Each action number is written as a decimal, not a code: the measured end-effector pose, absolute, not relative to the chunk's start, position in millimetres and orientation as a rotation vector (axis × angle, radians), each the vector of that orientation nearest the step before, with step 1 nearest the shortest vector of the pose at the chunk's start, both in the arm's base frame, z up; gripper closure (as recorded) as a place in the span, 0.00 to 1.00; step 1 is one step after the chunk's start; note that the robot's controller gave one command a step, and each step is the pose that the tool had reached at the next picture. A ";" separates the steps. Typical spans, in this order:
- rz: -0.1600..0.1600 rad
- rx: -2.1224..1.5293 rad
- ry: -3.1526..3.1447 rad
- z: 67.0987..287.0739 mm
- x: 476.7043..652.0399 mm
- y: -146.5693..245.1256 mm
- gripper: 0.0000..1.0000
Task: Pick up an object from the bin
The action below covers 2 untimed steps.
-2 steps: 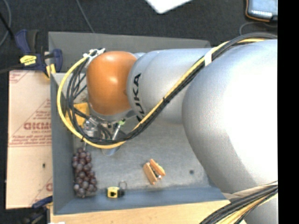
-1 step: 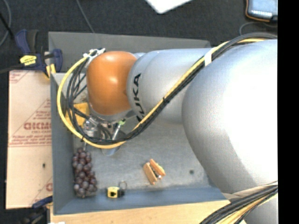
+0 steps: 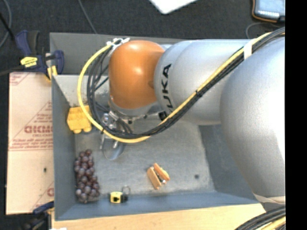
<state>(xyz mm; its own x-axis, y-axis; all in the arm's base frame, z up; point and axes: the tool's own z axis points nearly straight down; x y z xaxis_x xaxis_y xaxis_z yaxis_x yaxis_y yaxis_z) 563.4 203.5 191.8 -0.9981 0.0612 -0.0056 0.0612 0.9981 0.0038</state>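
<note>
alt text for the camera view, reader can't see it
A silver robot arm with an orange wrist cover reaches from the right into a grey metal bin, its claw over bare floor near the left side. Around it lie a yellow toy, dark purple grapes, a small yellow-and-black thing and an orange-brown peg.

Robot lab (KUKA arm, grey bin)

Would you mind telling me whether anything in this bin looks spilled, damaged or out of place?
Nothing stands out. The bunch of purple grapes lies intact by the left wall, a yellow toy farther up that wall, an orange-brown wooden piece mid-floor. The hand is over bare floor, touching none of them.
</note>
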 end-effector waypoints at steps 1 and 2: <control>0.010 -0.039 3.118 215.2 586.4 182.1 1.00; 0.005 -0.307 3.112 207.8 612.2 186.2 1.00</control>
